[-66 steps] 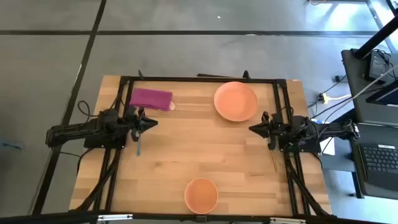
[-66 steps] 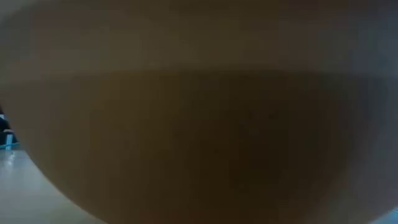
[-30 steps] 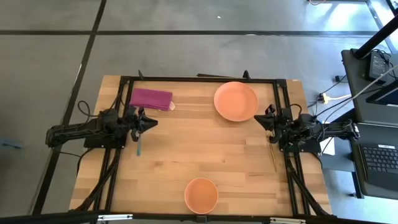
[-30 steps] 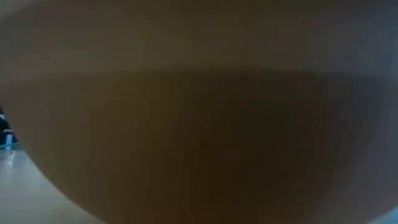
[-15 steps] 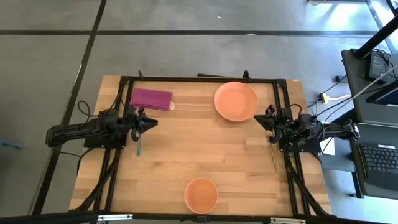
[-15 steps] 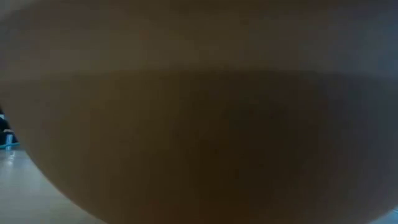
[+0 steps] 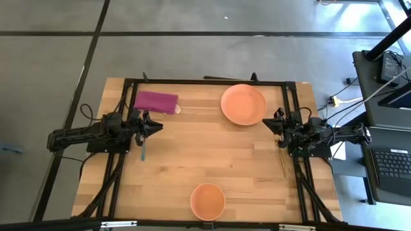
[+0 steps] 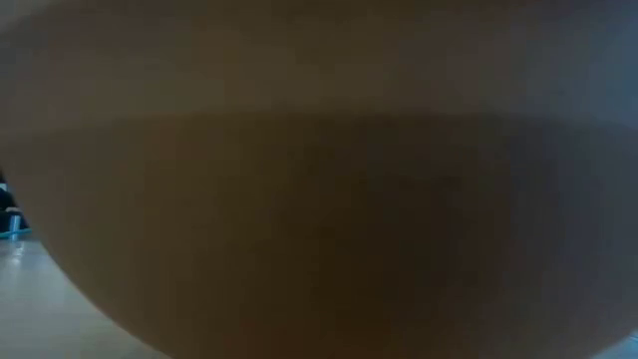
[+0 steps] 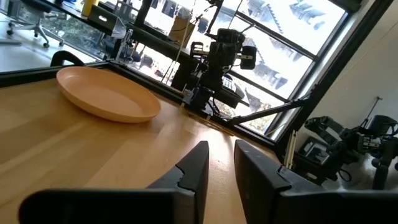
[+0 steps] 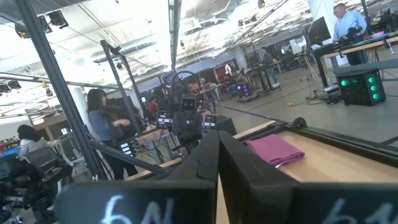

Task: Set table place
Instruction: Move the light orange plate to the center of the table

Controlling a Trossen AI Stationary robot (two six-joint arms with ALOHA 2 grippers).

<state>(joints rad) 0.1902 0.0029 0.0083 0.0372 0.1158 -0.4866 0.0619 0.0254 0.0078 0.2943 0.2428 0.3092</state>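
The table [image 7: 205, 154] pretty much fills the middle of the high view, a light wood butcher-block top with a black rail frame round it, sitting on grey floor [image 7: 192, 51] crossed by dark lines; that overhead view is the only one that gets the whole layout. The low view is basically useless, just a big blurry brownish curve right up against the lens with a sliver of pale tabletop at the bottom left corner; can't really tell what the blob is from there.

Count from above: one orange plate [image 7: 243, 104] at the far side toward the right, one orange bowl [image 7: 207, 200] at the near edge around the middle, one purple napkin [image 7: 155, 101] at the far left, one thin blue utensil [image 7: 143, 151] just beside the left gripper, one thin pale stick-like utensil [image 7: 283, 163] near the right rail; two arms.

The left gripper [image 7: 153, 126] is held well up over the left side, and its wrist view shows the fingers [image 9: 198, 171] slightly apart, nothing between them, with the plate [image 9: 107, 94] and the right arm across the wood. The right gripper [image 7: 271, 124] sits just beside the plate; its wrist view shows the fingers [image 10: 208, 155] closed together on nothing, and the napkin [image 10: 274, 150] beyond.

Room stuff only the wrist cams catch: big windows, desks, a few people [image 10: 102, 124] standing around; a laptop [image 7: 392, 165] sits off to the right.
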